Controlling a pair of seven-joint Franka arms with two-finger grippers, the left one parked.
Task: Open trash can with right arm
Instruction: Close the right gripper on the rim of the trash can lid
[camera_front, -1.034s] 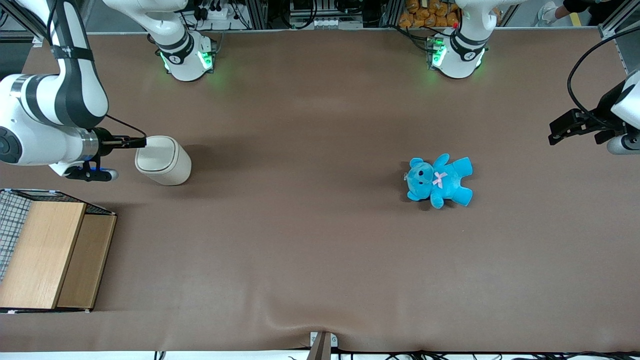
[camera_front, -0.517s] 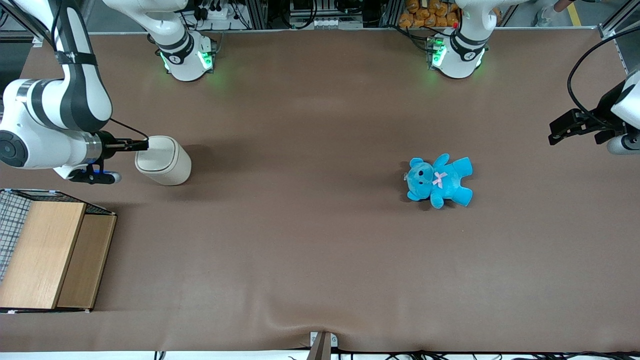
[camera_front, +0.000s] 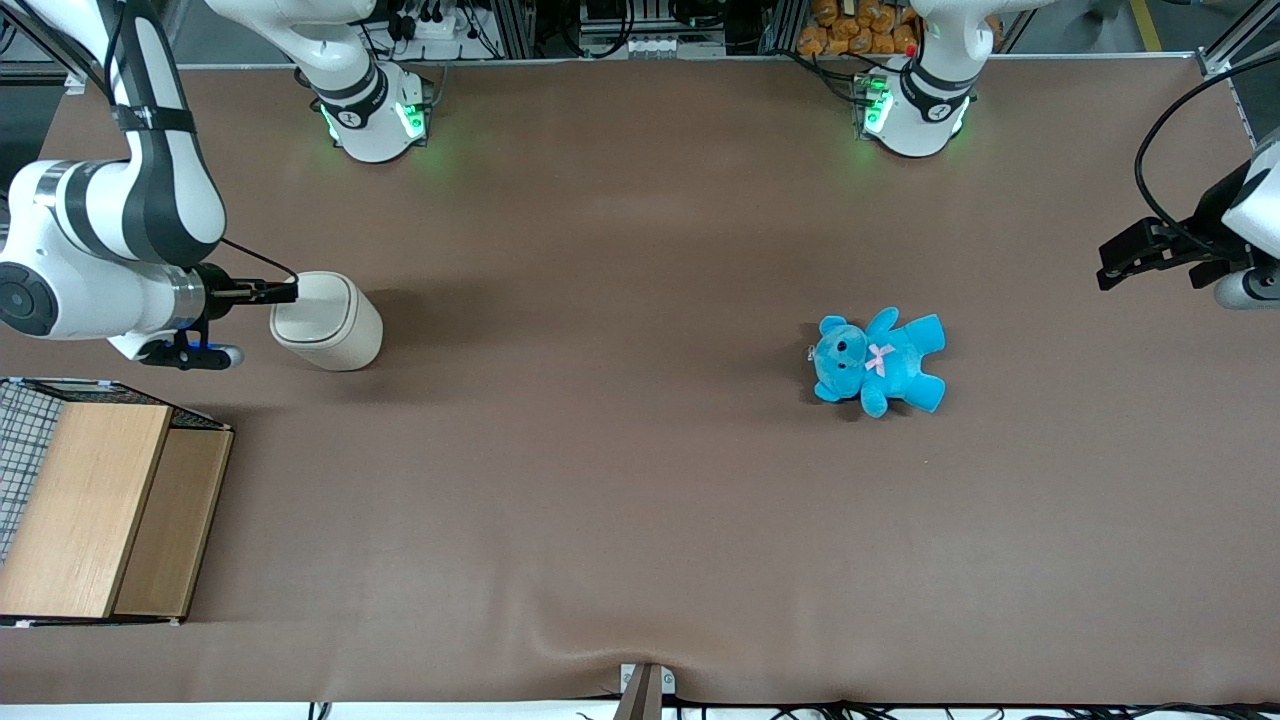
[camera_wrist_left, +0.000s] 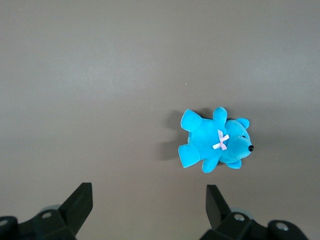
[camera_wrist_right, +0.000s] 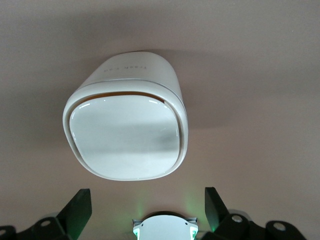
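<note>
trash can (camera_front: 327, 321) stands upright near the working arm's end of the tabletop (camera_front: 620, 480), lid flat and shut. right arm (camera_front: 100, 240) reaches in pointing steeply down, end effector (camera_front: 278, 291) at the lid's rim with fingers spread wide in the wrist view, holding nothing; probably lined up to press or hook the lid edge. vs 1.0 s ago: wrist edged slightly toward the can, tips sit marginally lower; can hasn't moved. blue teddy (camera_front: 878, 361) well apart, untouched
</note>
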